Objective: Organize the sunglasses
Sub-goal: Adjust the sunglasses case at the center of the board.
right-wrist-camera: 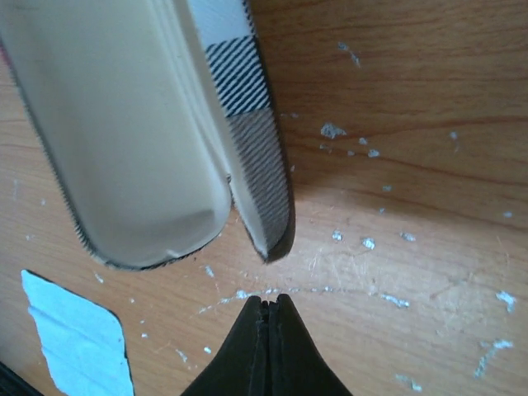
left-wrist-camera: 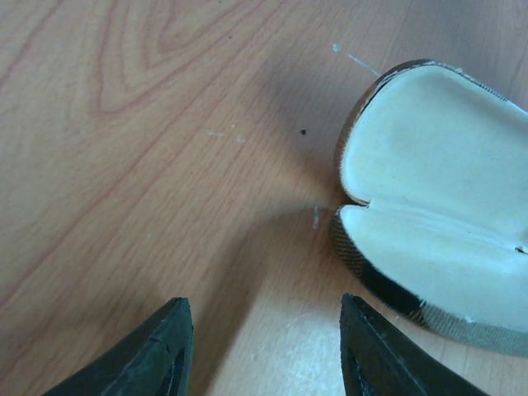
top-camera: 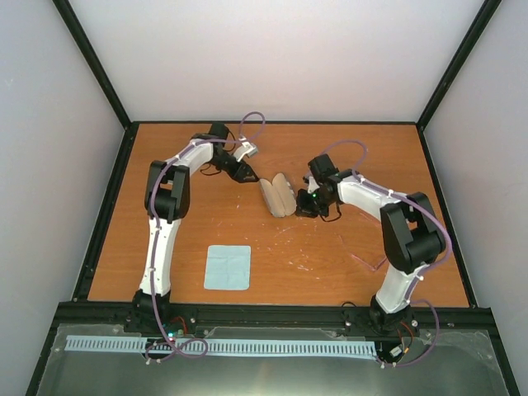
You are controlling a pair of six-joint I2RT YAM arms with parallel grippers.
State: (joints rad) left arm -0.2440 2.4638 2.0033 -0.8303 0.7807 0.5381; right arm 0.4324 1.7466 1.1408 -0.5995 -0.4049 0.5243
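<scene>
The grey-tan plaid case (top-camera: pixel 278 195) lies open in the middle of the table, its cream lining showing (left-wrist-camera: pixel 437 165) (right-wrist-camera: pixel 124 124) and nothing inside it. The sunglasses (top-camera: pixel 371 262) are a faint pinkish angular outline on the wood at the front right, beside the right arm; neither wrist view shows them. My left gripper (top-camera: pixel 246 175) (left-wrist-camera: pixel 262 301) hovers just left of the case, open, with only bare wood between its fingers. My right gripper (top-camera: pixel 305 206) (right-wrist-camera: pixel 271 301) is shut on nothing, its tips a short way from the case's near end.
A pale blue square cloth (top-camera: pixel 228 267) (right-wrist-camera: pixel 74 338) lies flat near the front edge, left of centre. White specks and scratches mark the wood around the case. Black frame rails border the table on all sides.
</scene>
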